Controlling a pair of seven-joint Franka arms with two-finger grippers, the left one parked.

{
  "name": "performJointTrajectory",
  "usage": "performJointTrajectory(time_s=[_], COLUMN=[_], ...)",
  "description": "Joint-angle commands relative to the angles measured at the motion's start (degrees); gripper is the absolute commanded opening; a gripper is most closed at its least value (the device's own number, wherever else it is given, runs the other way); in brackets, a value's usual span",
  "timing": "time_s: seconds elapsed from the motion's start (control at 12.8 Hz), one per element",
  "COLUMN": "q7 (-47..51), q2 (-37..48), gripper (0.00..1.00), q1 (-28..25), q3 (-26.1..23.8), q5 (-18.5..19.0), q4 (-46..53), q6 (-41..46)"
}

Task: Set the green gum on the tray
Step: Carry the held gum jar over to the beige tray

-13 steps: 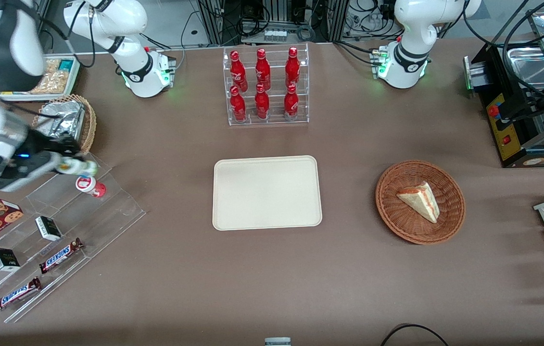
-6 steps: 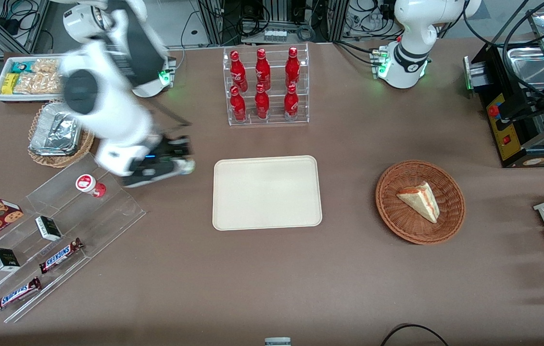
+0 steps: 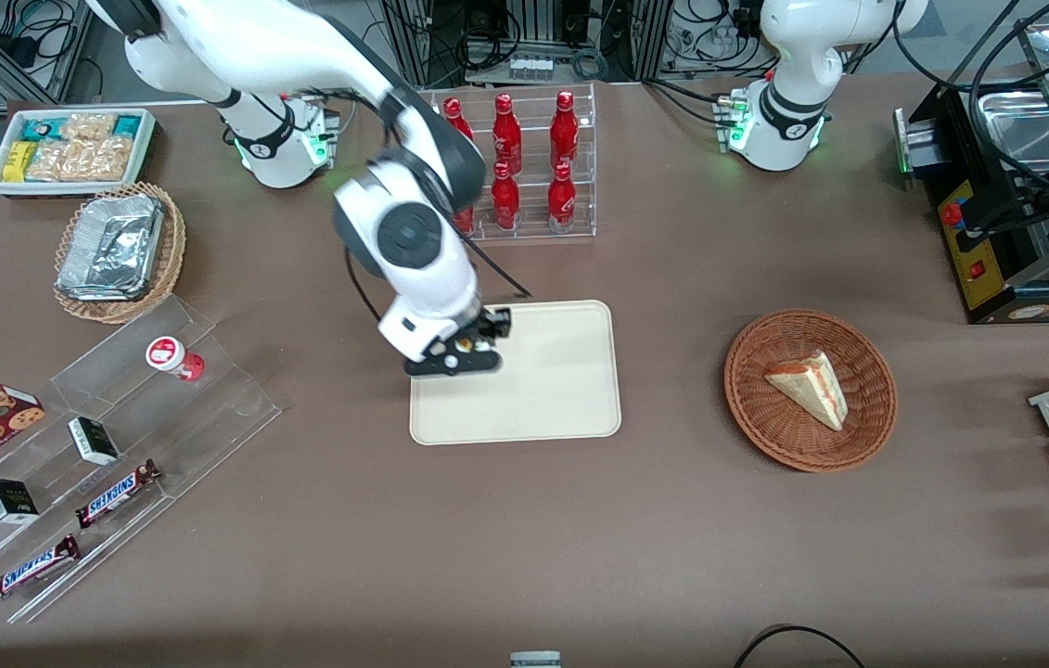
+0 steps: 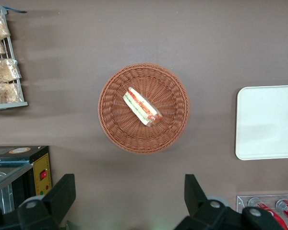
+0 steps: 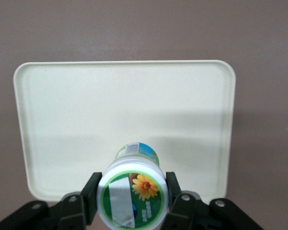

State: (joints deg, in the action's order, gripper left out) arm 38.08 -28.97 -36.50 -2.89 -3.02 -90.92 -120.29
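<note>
My right gripper (image 3: pixel 461 353) is shut on the green gum (image 5: pixel 133 194), a small white bottle with a green-and-white lid showing a yellow flower. The black fingers (image 5: pixel 90 195) press both sides of the lid. In the front view the gum (image 3: pixel 461 346) is mostly hidden by the gripper, which hangs above the tray's edge nearest the working arm's end. The beige tray (image 3: pixel 543 390) lies flat mid-table; it also shows in the right wrist view (image 5: pixel 86 115), under the bottle, and in the left wrist view (image 4: pixel 269 120).
A red-lidded bottle (image 3: pixel 173 358) sits on the clear acrylic shelf (image 3: pixel 153 436) with candy bars toward the working arm's end. A rack of red bottles (image 3: pixel 513 167) stands farther from the camera than the tray. A wicker basket with a sandwich (image 3: pixel 810 390) lies toward the parked arm's end.
The right arm has swung from the acrylic shelf across the table, carrying the green gum, and now holds it over the tray's edge.
</note>
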Motion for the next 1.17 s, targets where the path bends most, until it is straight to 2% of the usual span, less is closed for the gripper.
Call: performJointTrajectory(time_s=[0.0,0.39,0.78,0.86,0.94,1.1], q7=[4.7,7.3,12.1,12.2,12.2,12.1], q2=[-4.9,-7.3,-9.4,-9.5,-9.5,-9.3], gripper=[0.0,0.0,0.0,0.56,0.99,1.0], q1=[-1.9,-3.8,-5.3,-5.3,-5.3,-5.1], q3=[0.6,0.8,0.8,0.8,0.8,0.8], q5=[1.3,1.3,5.7,5.7,5.7,5.7], q4=[3.0,-0.4,-0.4,-0.5,-0.6,-0.6], q6=[-3.3,-9.8,-11.8,-11.8,-11.8,-11.4])
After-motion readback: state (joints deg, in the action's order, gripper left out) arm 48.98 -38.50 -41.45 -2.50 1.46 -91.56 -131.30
